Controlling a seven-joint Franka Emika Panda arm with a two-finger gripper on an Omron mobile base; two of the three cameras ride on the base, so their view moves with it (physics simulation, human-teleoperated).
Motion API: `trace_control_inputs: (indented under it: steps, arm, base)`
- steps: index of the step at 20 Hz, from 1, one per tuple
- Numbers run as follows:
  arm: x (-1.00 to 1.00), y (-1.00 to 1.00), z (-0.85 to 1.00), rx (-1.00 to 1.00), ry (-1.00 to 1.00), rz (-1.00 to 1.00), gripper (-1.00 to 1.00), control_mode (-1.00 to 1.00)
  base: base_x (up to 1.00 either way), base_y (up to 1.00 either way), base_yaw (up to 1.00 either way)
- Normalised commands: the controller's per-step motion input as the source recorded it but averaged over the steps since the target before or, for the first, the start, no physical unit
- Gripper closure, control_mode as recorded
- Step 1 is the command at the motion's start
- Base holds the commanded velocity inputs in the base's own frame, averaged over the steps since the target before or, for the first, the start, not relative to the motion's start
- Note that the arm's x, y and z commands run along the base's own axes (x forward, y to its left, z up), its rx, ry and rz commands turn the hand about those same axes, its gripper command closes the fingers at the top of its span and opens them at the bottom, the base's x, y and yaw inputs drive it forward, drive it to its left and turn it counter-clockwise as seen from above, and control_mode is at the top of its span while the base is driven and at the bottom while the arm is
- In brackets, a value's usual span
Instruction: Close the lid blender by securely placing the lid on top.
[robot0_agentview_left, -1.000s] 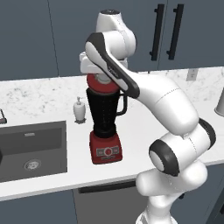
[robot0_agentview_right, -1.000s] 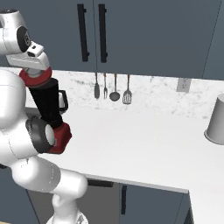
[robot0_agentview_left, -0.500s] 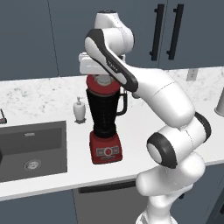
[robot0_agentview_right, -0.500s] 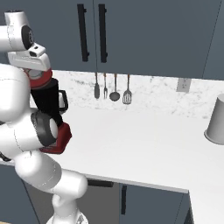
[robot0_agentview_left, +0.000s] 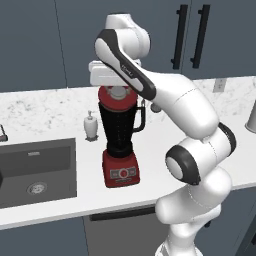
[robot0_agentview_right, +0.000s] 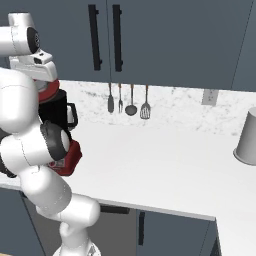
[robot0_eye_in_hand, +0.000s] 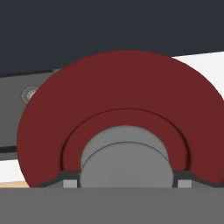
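Where the blender (robot0_agentview_left: 119, 137) stands upright on the white table (robot0_agentview_left: 50, 115) beside the sink (robot0_agentview_left: 35, 170), long axis vertical, handle toward the wall: red lid (robot0_agentview_left: 116, 97) tilted and off-centre over the jar top, knob up, directly under the hand (robot0_agentview_left: 116, 90). Fingers flanking the grey knob (robot0_eye_in_hand: 125, 161); clamped or not, cannot tell.

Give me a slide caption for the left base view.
White arm's gripper sets the round red lid on the tall dark blender jar beside a small white soap dispenser.
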Motion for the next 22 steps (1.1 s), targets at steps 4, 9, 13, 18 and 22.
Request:
trace_control_inputs:
  steps: [4, 9, 13, 18, 22]
  arm:
    - [-0.02, 0.00, -0.21, 0.00, 0.00, 0.00, 1.00, -1.00]
    - [0.00, 0.00, -0.21, 0.00, 0.00, 0.00, 1.00, -1.00]
    - [-0.36, -0.14, -0.16, 0.00, 0.00, 0.00, 1.00, -1.00]
    - [-0.50, -0.07, 0.12, 0.00, -0.03, 0.00, 1.00, -1.00]
    - [-0.11, 0.00, 0.04, 0.00, 0.00, 0.00, 1.00, -1.00]
  base:
    - [0.00, 0.00, 0.00]
    - [0.00, 0.00, 0.00]
    - [0.00, 0.00, 0.00]
    - [0.00, 0.00, 0.00]
    - [0.00, 0.00, 0.00]
